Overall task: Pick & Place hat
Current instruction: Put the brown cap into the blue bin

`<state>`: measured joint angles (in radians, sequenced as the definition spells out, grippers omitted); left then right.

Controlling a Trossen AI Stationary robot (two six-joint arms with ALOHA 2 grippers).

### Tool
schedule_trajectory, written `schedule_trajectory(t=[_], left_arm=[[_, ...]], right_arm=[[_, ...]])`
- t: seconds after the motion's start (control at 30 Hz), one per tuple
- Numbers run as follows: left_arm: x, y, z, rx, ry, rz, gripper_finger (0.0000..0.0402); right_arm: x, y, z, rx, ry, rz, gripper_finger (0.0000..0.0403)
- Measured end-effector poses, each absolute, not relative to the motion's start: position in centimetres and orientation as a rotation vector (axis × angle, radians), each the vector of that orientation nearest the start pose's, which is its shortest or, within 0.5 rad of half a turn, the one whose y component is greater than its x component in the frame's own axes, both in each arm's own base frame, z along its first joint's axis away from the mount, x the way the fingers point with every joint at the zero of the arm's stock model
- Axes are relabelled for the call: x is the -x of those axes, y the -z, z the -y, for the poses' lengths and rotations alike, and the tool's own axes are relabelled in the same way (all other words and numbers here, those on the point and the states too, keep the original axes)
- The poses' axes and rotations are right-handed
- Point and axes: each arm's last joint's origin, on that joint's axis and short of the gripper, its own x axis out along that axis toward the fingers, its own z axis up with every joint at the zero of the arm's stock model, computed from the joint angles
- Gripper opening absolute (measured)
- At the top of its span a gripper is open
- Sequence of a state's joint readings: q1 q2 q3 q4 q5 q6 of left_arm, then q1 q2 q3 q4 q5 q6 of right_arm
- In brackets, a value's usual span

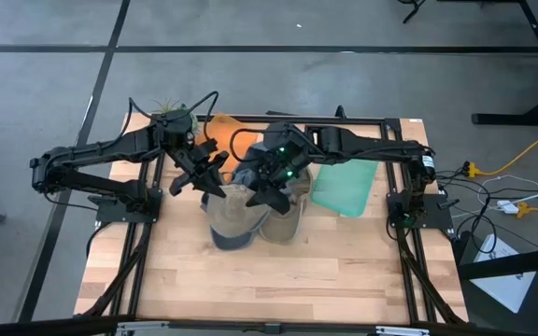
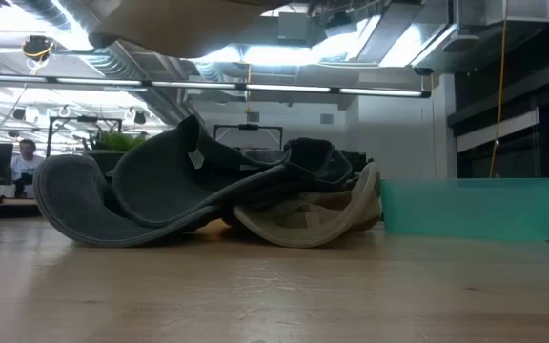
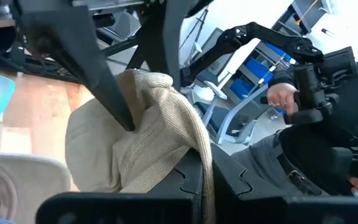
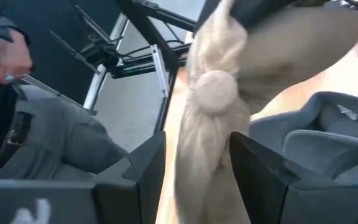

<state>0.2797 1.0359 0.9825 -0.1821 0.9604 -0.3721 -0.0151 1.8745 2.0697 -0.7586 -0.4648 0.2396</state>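
Between your right gripper's (image 4: 194, 168) parted jaws hangs the beige hat (image 4: 213, 93), its fabric just clear of both fingers. Your left gripper (image 3: 201, 186) has its jaws clamped on that same hat, above the grey hats (image 1: 227, 219) on the table (image 1: 278, 280).

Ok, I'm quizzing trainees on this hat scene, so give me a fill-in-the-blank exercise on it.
1. The hat in the left tool is ___ in colour.
2. The right tool stands ___ around that hat.
3. The bin beside the right arm is ___ in colour.
Missing: beige; open; teal.
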Motion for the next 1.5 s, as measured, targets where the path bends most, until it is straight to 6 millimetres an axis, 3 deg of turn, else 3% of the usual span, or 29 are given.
schedule_trajectory(t=[0.23, 0.47, 0.87, 1.17, 1.5], left_arm=[[-21.4, -35.7, -3.7, 0.494, 0.600, -0.317, 0.0007], [-21.4, -35.7, -3.8, 0.480, 0.593, -0.311, 0.0017], [-21.5, -35.7, -3.9, 0.473, 0.524, -0.302, 0.0080], [-21.5, -35.7, -3.9, 0.472, 0.525, -0.302, 0.0141], [-21.7, -35.7, -4.2, 0.463, 0.423, -0.289, 0.0144]], right_arm=[[-41.4, -41.5, -0.6, -0.312, -0.370, -0.526, 0.0157], [-41.3, -41.4, -0.6, -0.289, -0.375, -0.531, 0.0017], [-40.3, -40.9, -1.1, -0.306, -0.398, -0.641, 0.0008], [-35.4, -43.2, -1.1, -0.278, -0.367, -0.752, 0.0006], [-27.9, -45.6, 0.6, -0.188, -0.174, -0.896, 0.0006]])
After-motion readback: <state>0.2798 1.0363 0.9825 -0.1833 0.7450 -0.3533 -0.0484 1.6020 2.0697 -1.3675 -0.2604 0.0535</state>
